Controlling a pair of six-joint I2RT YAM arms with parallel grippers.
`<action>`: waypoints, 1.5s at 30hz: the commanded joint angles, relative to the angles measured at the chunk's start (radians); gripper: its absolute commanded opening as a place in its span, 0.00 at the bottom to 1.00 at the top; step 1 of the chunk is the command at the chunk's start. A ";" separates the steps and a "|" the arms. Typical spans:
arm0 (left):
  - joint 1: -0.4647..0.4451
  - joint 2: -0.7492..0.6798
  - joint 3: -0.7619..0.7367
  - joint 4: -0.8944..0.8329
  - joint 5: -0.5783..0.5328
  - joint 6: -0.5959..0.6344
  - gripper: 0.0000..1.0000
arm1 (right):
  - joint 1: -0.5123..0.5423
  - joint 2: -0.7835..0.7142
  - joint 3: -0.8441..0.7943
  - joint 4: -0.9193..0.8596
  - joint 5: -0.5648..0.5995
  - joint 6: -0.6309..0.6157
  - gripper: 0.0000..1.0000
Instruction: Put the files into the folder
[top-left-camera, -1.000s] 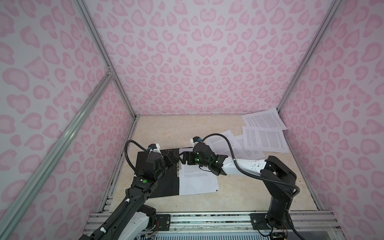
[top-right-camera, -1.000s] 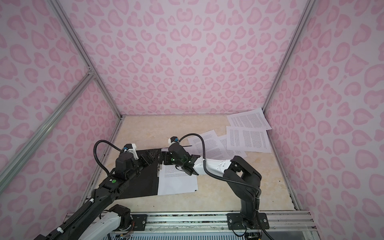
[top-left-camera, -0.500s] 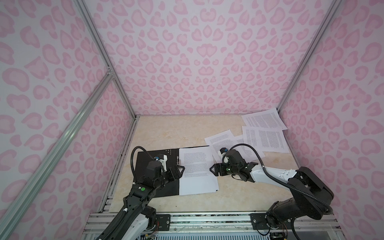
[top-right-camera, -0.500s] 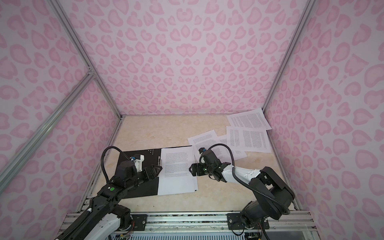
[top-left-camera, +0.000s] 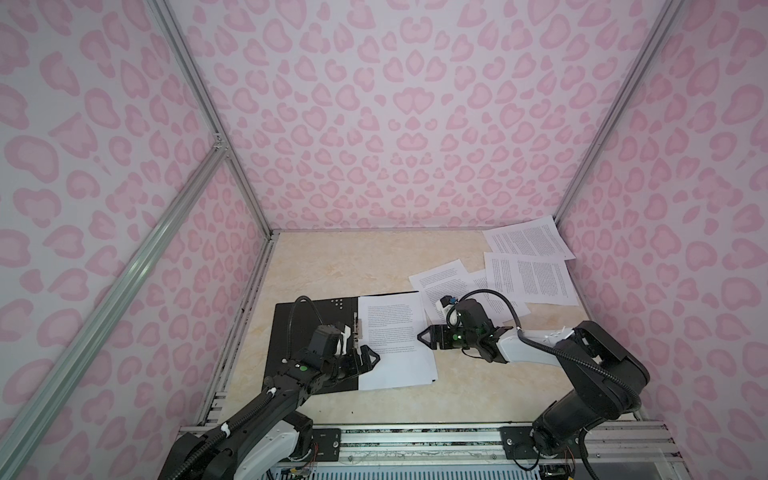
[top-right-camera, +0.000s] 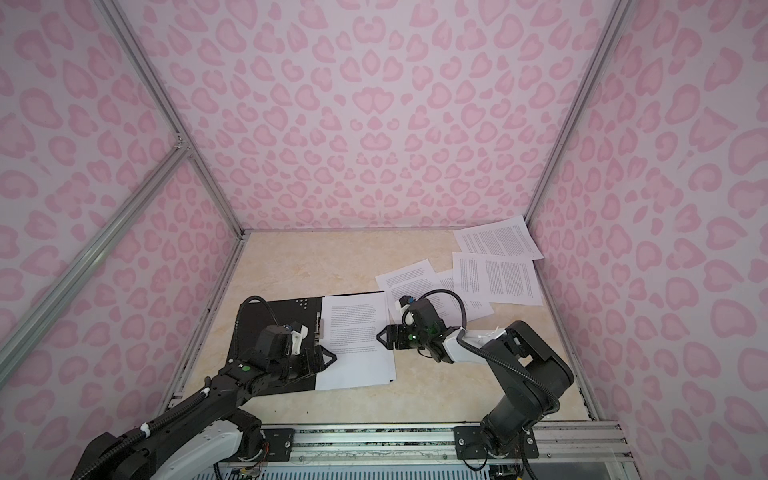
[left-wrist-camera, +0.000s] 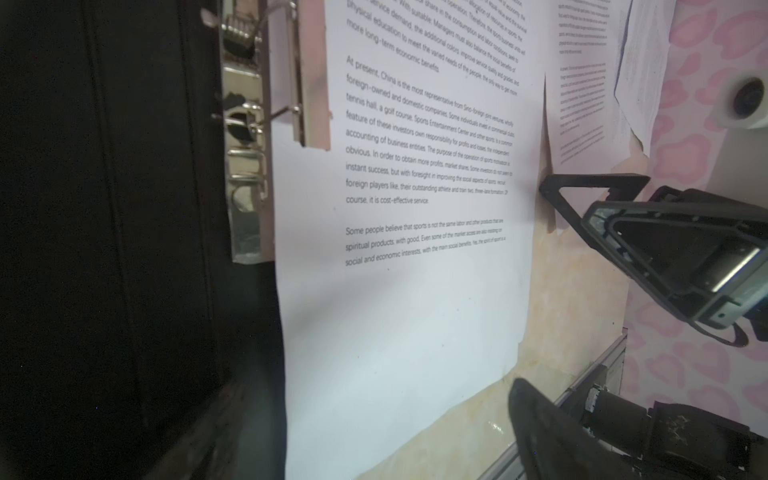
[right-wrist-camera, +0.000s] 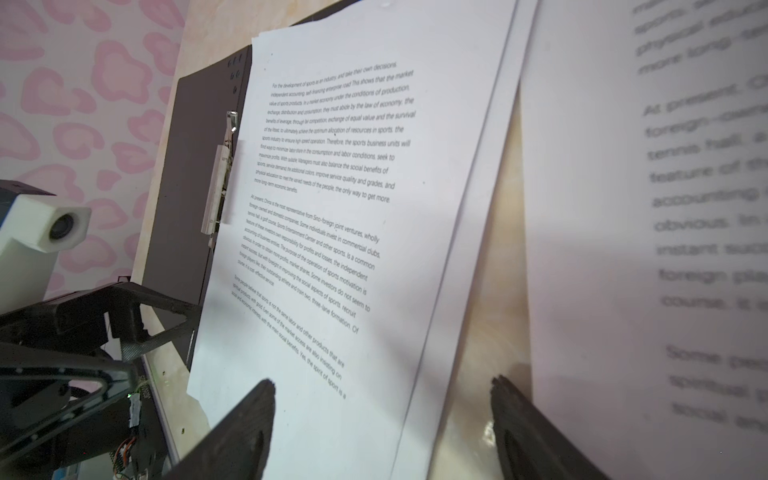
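Folder (top-left-camera: 334, 313): lies open, black inside up, on the left of the table (top-left-camera: 353, 262).
Left gripper (top-left-camera: 370, 358): I see it over the folder's near edge, jaws wide, empty.
Filed sheets (top-left-camera: 395, 332): flat on the folder's right half, beside the metal clip (top-left-camera: 356, 328); possibly two stacked, hard to count.
Right gripper (top-left-camera: 424, 337): at those sheets' right edge, jaws apart, gripping nothing.
Loose files (top-left-camera: 528, 278): overlapping, far right.

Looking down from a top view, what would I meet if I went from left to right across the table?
Black inside of the open folder → left tool → printed sheet lying in the folder → right tool → loose files at the far right.
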 joint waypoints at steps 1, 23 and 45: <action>-0.002 0.032 0.011 0.029 0.026 0.010 1.00 | 0.000 0.009 -0.003 -0.028 0.000 0.020 0.81; -0.028 0.154 0.056 0.097 0.035 -0.011 0.99 | 0.002 0.046 0.004 -0.003 -0.037 0.051 0.76; -0.040 0.202 0.059 0.125 0.025 -0.023 0.98 | -0.005 0.016 -0.025 0.077 -0.098 0.086 0.70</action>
